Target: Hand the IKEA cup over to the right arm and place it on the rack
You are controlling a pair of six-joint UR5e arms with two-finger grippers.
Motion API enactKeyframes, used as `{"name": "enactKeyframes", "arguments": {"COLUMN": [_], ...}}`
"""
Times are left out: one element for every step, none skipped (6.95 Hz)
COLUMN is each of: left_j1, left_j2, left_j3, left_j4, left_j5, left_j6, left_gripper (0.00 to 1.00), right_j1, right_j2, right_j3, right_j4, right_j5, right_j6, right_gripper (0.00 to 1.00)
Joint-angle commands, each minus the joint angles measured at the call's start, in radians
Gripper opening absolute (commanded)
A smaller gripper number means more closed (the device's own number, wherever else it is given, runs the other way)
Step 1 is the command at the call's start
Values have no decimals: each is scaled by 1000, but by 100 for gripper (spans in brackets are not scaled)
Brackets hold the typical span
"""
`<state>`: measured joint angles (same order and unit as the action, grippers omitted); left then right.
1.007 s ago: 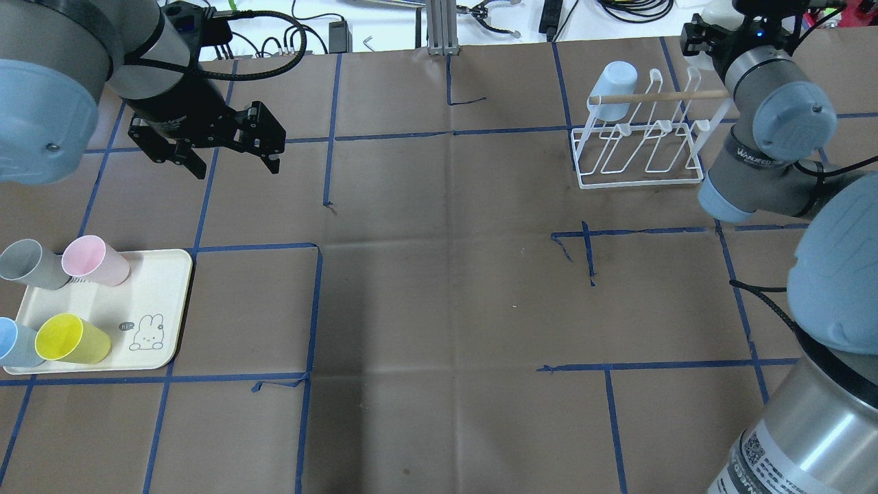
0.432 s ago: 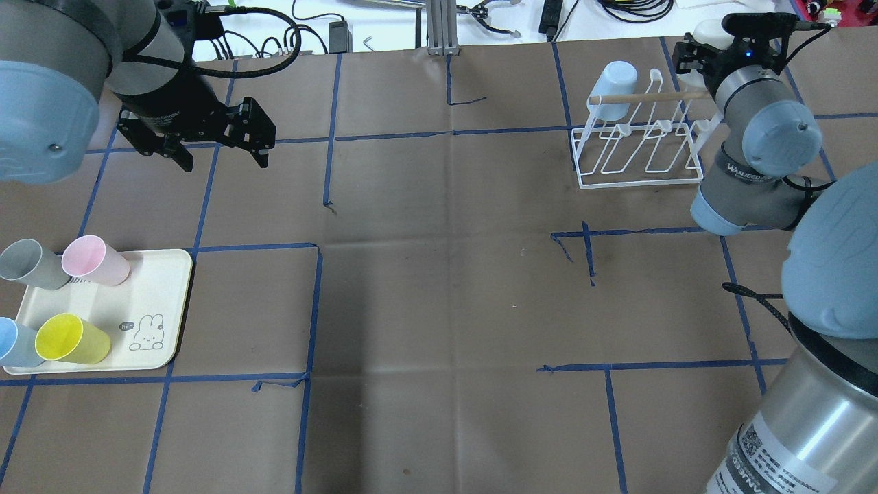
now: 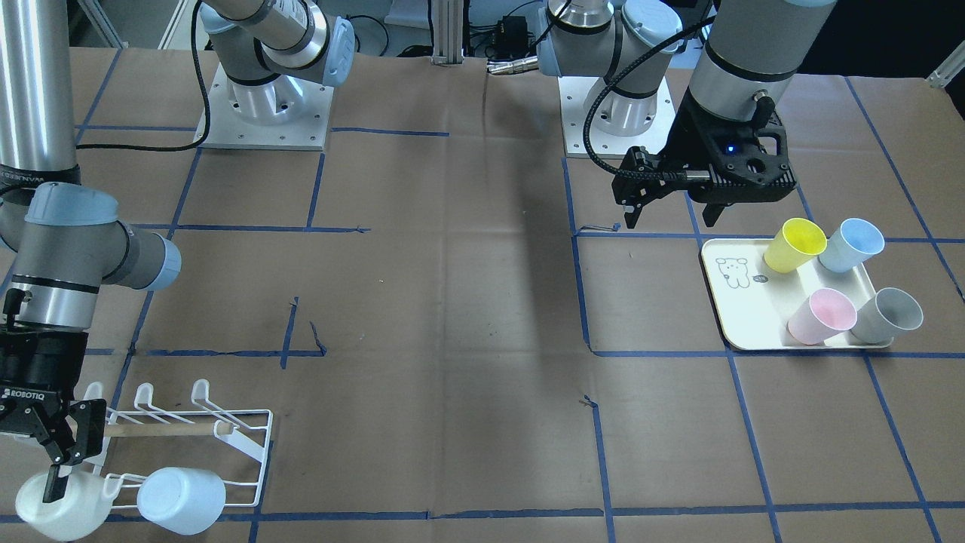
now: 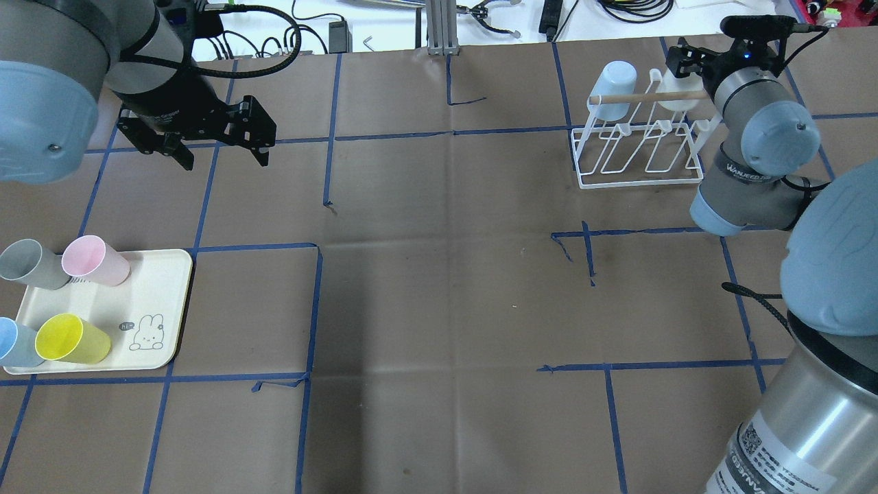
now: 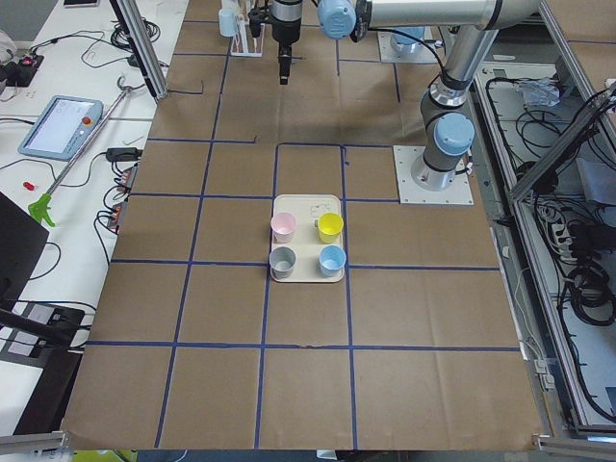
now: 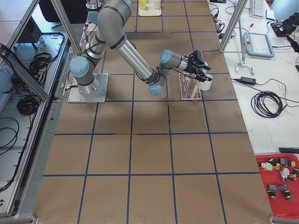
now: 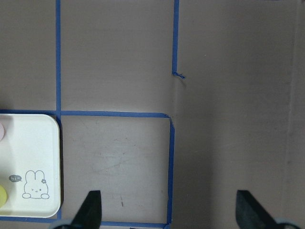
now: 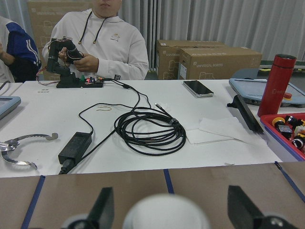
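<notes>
Far left, the left gripper (image 4: 224, 158) hangs over the table (image 4: 439, 288). Its fingers (image 7: 90, 212) are spread wide with nothing between them, so it is out of the play. Below it the tray (image 4: 154, 285) carries a grey cup (image 4: 24, 264), a pink cup (image 4: 95, 261), a yellow cup (image 4: 68, 339) and a pale-blue cup (image 4: 12, 343), all standing upright.

Across the bare middle to the rack (image 4: 638, 165): a blue cup (image 4: 612, 79) sits on the far prong at its left end, just past the tip of the wooden dowel (image 4: 645, 98).

At the other end is the white cup (image 3: 56, 507), bottom facing the right arm (image 4: 754, 130), apparently on a far-row prong, though the prong itself is hidden. The right gripper (image 8: 170, 210) straddles it. In the wrist view the right fingers (image 8: 102, 210) stand apart, with clear gaps either side of the cup, so they are not clamped on it.

The hand-over looks done, and this reads as the release at the end of placing. Next call: draw the right gripper back along its own axis, fingers wide, without brushing the cup or dowel. A nudge could tip the cup off its prong.
</notes>
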<state>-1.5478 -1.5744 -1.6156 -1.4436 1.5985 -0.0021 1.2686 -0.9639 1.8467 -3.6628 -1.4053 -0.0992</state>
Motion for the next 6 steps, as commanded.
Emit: {"name": "enactKeyframes", "arguments": {"left_j1": [0,0,0,0,0,0], "left_j2": [1,1,1,1,1,1], "left_j3": [-1,-1,-1,-1,-1,-3], "left_j4": [0,0,0,0,0,0], "left_j5": [-2,-2,-3,-5,-6,-31], "left_j6": [1,1,1,1,-1,-4], "left_gripper": [99,99,99,99,99,99], "right_j1": [2,5,9,11,23,41], "right_j2": [-7,-18,-38,-96,-172,-250], "right_j3": [-3,-3,-4,-3,-3,-4], "right_j4": [15,67,107,145,277,415], "right_j5": [-4,-6,-9,-11,-14,-14], "right_j6": [0,-1,-1,-1,-1,-1], "right_gripper": [100,100,100,100,100,100]}}
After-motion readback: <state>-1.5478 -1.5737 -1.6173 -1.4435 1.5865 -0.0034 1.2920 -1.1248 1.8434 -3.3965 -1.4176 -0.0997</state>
